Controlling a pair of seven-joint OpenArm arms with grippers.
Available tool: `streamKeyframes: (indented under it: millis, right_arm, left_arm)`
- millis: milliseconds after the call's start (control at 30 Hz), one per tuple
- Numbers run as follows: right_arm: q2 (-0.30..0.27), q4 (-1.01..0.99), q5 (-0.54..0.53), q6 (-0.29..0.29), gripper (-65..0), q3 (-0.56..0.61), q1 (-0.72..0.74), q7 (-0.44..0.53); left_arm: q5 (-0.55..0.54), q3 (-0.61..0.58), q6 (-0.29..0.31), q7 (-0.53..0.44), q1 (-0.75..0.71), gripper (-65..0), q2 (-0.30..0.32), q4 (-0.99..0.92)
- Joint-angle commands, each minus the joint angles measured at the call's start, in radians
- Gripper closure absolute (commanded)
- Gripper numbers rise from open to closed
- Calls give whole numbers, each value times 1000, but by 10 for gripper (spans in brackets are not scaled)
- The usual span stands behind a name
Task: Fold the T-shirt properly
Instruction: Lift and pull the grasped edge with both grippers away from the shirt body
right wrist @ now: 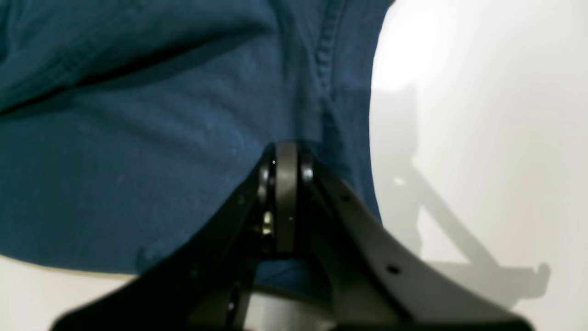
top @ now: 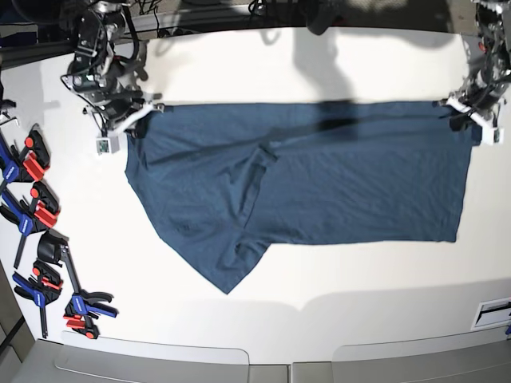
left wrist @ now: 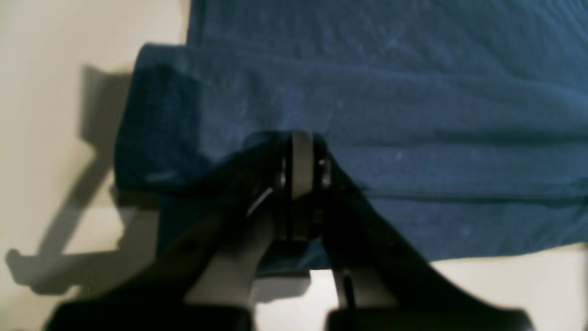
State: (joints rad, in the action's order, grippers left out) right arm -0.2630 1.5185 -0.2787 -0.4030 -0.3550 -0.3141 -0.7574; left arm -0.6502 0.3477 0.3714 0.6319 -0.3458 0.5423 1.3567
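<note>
The dark navy-teal T-shirt (top: 335, 183) lies stretched sideways across the white table (top: 319, 64), its upper edge pulled into a straight line between the two arms. One sleeve (top: 231, 267) points toward the front edge. My right gripper (top: 132, 120) is at the shirt's upper left corner in the base view, shut on the T-shirt (right wrist: 138, 138); its jaws (right wrist: 285, 148) pinch fabric near a stitched seam. My left gripper (top: 467, 112) is at the upper right corner, shut (left wrist: 301, 138) on a folded edge of the T-shirt (left wrist: 413, 115).
Several red, blue and black clamps (top: 32, 207) lie along the table's left edge. A small white label (top: 495, 311) sits at the front right edge. Bare white tabletop (top: 359, 279) stretches in front of the shirt and behind it.
</note>
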Motion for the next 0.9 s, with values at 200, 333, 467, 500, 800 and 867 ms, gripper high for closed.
streamKeyframes:
  millis: [200,333,467,500,800,867]
  right_arm:
    - [0,78,22,13,0,-40,-150,-170]
    - [0,139,-22,14,0,-61,-222,-197]
    - [0,183,-47,14,0,-71,-283,-204]
    - [0,191,-47,14,0,-71,-297,-207]
    - [0,208,-47,14,0,-71,-352,-212]
    - [-1,209,-47,14,0,-71,-351,-211]
  left_arm:
    - [13,118,26,82,-203,0,-28,153]
    - [13,144,26,82,-265,0,-63,207]
    - [13,143,26,89,-289,0,-86,224]
    - [14,144,26,100,-290,0,-90,224]
    - [20,144,26,121,-322,0,-96,245]
    - [21,144,26,121,-322,0,-96,254]
